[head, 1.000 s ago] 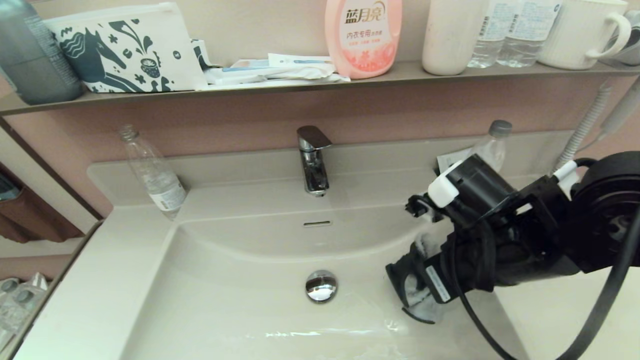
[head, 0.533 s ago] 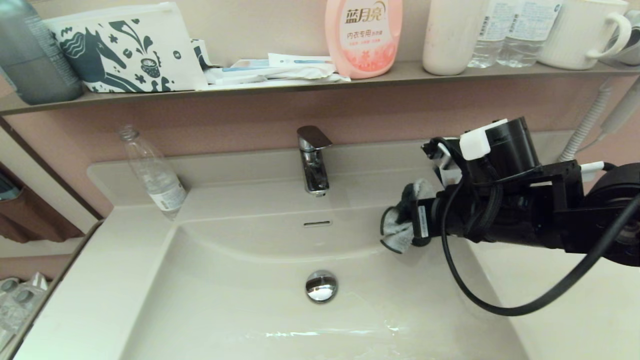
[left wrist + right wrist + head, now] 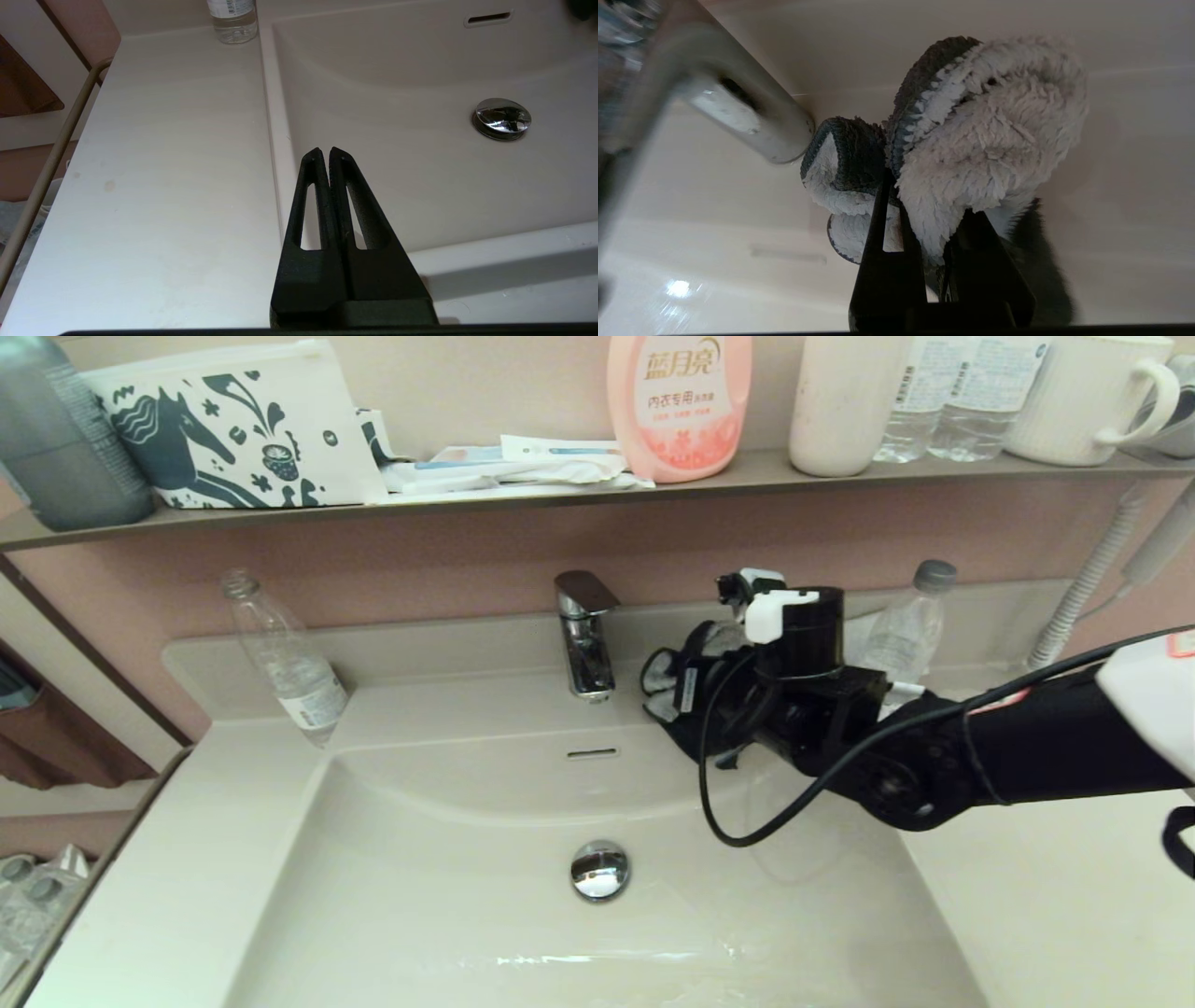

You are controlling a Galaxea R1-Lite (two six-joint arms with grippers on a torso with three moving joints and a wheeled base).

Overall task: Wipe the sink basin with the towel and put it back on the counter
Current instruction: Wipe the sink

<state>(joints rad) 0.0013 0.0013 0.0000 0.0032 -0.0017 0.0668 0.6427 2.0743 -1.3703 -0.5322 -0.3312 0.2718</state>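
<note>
My right gripper (image 3: pixel 668 685) is shut on the towel (image 3: pixel 661 672), which is bunched between its fingers, pale fluffy face outward with dark charcoal edges (image 3: pixel 985 135). It hangs just right of the chrome faucet (image 3: pixel 585 633), over the back strip of the counter (image 3: pixel 1055 896) behind the sink basin (image 3: pixel 448 896). Whether the towel touches the counter I cannot tell. The drain plug (image 3: pixel 599 870) and overflow slot (image 3: pixel 592 753) are uncovered. My left gripper (image 3: pixel 325 151) is shut on nothing, parked above the basin's left rim, out of the head view.
A clear bottle (image 3: pixel 285 658) leans at the back left of the counter, another (image 3: pixel 904 625) stands behind my right arm. The wall shelf (image 3: pixel 523 495) carries a horse-print pouch (image 3: pixel 233 425), a pink bottle (image 3: pixel 679 401) and cups. A ribbed hose (image 3: pixel 1088 574) hangs at the right.
My right gripper carried the towel up out of the basin's right side and back-left, to beside the faucet. Its arm stretched out across the right of the counter.
</note>
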